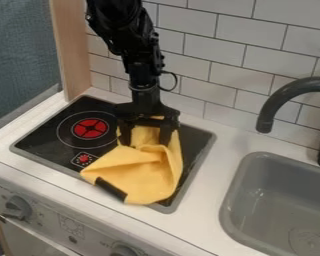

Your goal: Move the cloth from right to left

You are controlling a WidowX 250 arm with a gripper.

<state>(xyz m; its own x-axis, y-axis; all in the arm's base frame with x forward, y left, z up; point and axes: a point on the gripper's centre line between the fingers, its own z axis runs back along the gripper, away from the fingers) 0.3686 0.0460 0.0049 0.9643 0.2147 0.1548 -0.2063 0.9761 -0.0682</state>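
Observation:
The black gripper [147,138] hangs down over the back right part of the stovetop, at the upper part of the yellow cloth [139,172]. The cloth is bunched and folded beneath and around the gripper, with some of it rising behind. From there it spreads forward over the right half of the black stovetop [39,137] to the front rim. A short black strip [111,190] lies along the cloth's lower left edge. Whether the gripper has hold of the cloth is not clear.
Left of the cloth is a red and black burner mark [91,128]. A grey sink [276,200] lies to the right under a dark curved faucet [283,100]. White tiles [209,50] rise behind, and a wooden post [72,50] stands at the back left. Knobs [17,207] line the front.

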